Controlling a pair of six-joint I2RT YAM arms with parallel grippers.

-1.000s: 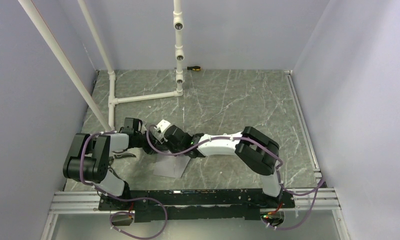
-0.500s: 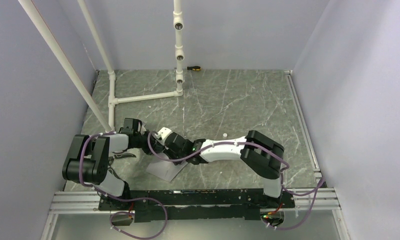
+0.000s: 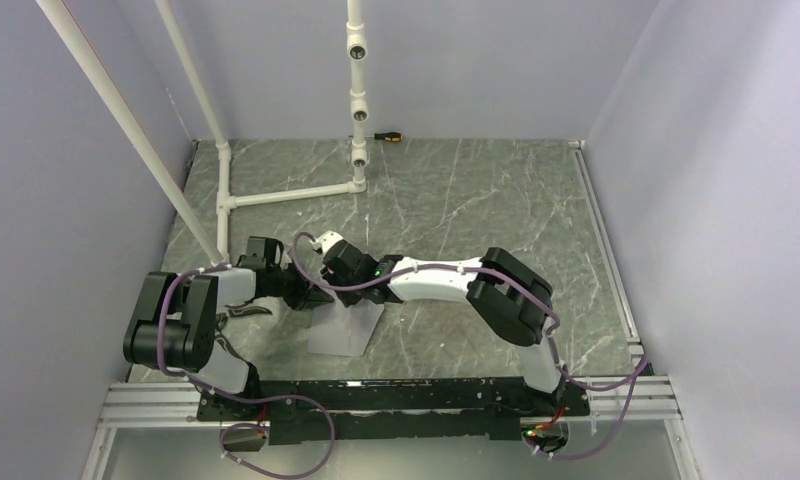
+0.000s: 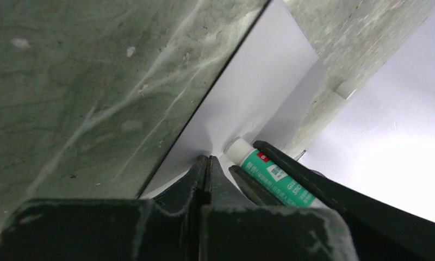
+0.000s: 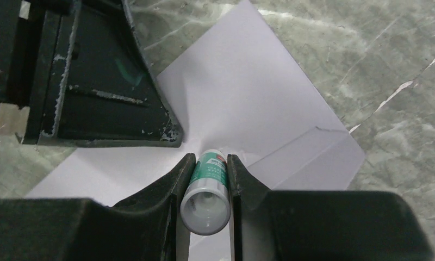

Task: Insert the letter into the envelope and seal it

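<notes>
**Left gripper** (image 4: 207, 162): jaws fully closed, tips resting on the envelope (image 4: 253, 92). The envelope spreads flat ahead of them on the marble table (image 4: 68, 81). Whether any paper is pinched between the jaws cannot be told.

**Right gripper** (image 5: 207, 159): jaws narrow, clamped on 1 green-and-white glue stick (image 5: 206, 196). The stick's far end meets the grey paper just ahead of the fingertips.

The 2 grippers stand almost tip to tip over the same sheet. Most of the envelope extends beyond and to the right of the right gripper, with 1 fold line crossing that right-hand corner.
</notes>
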